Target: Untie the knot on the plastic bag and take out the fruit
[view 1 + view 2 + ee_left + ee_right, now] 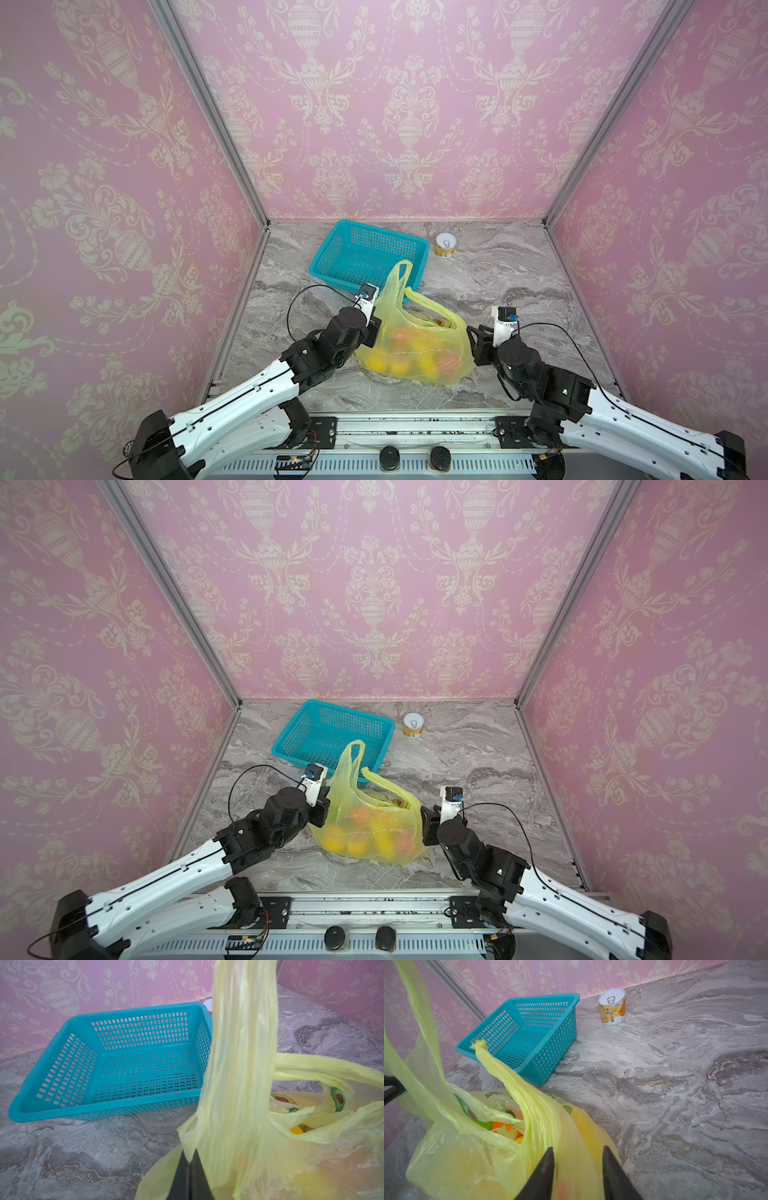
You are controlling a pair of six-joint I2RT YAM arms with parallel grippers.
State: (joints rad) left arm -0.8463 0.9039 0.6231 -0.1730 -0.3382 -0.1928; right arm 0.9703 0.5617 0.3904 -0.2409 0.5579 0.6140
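The yellow-green plastic bag (pixel 415 349) (pixel 374 833) sits mid-table, bulging with fruit (pixel 399 361); orange and yellow pieces (pixel 502 1126) show through its open mouth. The knot is not in view: one loop handle (pixel 399 278) stands upright and another handle (pixel 500 1068) droops apart from it. My left gripper (pixel 376 328) (pixel 189 1157) is shut on a fold of the bag's film at its left side. At the bag's right side my right gripper (pixel 471 340) (pixel 578 1153) is open, its fingers apart over the bag's film without pinching it.
An empty teal mesh basket (pixel 370 253) (pixel 124 1064) stands just behind the bag, near the back left. A small white-topped can (pixel 446 245) (pixel 612 1007) stands at the back by the wall. Pink walls close off three sides.
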